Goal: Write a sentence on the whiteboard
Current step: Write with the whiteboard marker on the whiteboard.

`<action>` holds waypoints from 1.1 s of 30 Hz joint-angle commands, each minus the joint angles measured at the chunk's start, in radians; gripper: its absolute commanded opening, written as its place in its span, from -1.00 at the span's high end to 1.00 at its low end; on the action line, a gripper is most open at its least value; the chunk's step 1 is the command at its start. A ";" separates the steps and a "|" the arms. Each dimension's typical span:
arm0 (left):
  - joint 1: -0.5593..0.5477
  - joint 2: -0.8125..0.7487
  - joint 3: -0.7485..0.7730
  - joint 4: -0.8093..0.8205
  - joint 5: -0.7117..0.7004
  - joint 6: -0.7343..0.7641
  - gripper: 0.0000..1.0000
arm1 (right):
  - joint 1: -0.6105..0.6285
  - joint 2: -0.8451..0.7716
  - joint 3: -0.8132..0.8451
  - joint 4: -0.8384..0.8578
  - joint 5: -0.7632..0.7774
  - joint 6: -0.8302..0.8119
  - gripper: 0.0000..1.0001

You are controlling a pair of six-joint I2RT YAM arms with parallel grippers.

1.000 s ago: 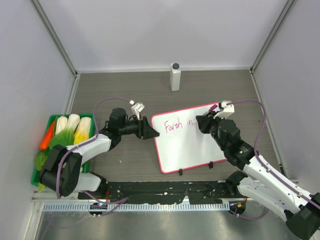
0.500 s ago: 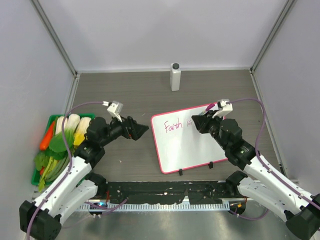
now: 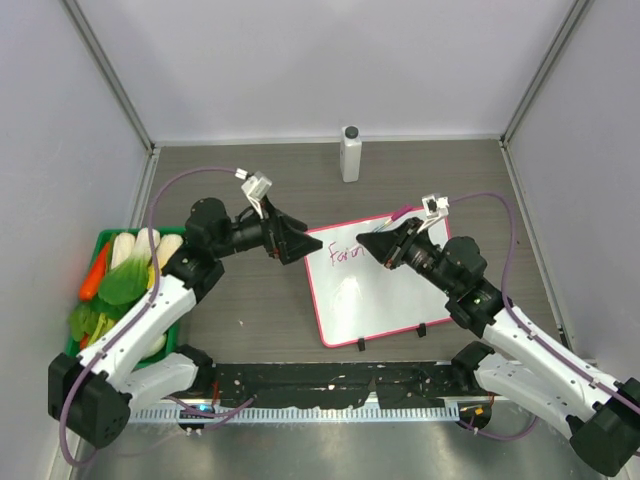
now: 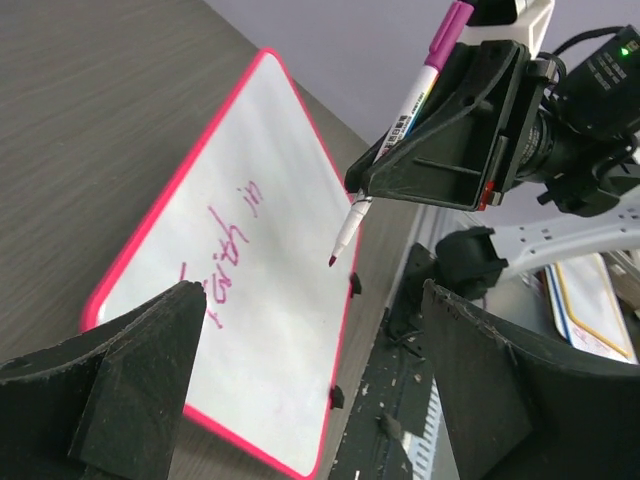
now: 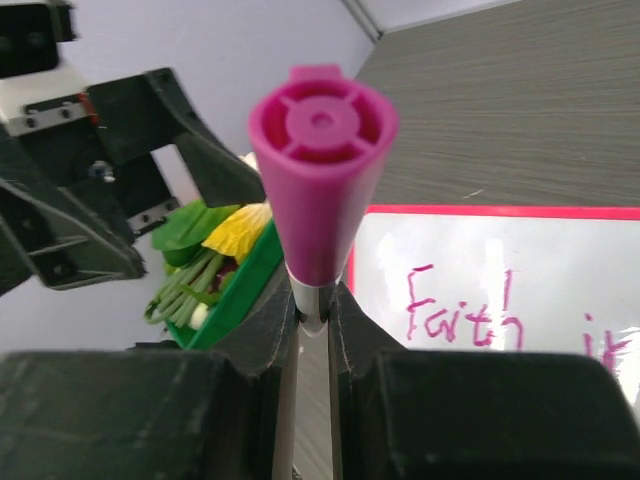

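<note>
The whiteboard (image 3: 375, 295), white with a pink-red frame and black clip feet, lies flat on the table right of centre. The sentence (image 4: 228, 250) reads "Faith in" in pink handwriting; in the top view my right arm covers only its end. My right gripper (image 3: 375, 243) is shut on a marker (image 4: 400, 120) with a pink cap (image 5: 320, 180). Its tip hangs over the board's middle, and contact cannot be told. My left gripper (image 3: 295, 243) stands open and empty at the board's upper left corner, its two fingers (image 4: 150, 350) wide apart.
A white bottle (image 3: 350, 152) with a dark cap stands at the back wall. A green tray (image 3: 103, 236) of vegetables (image 5: 215, 240) sits at the far left. Grey walls close in the table on three sides.
My left gripper opened and drew back from the board's left edge, then swung up to the board's upper left corner. My right gripper carried the marker leftward over the writing.
</note>
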 commanded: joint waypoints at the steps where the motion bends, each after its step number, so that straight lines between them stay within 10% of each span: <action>1: -0.040 0.110 0.048 0.218 0.174 -0.067 -0.81 | -0.003 0.003 0.002 0.130 -0.103 0.076 0.97; 18: -0.170 0.338 0.121 0.339 0.211 -0.090 -0.24 | -0.017 -0.001 0.005 0.116 -0.085 0.102 0.98; 33: -0.167 -0.040 0.003 -0.300 -0.455 -0.015 -0.51 | -0.051 -0.124 0.042 -0.271 0.245 -0.085 0.98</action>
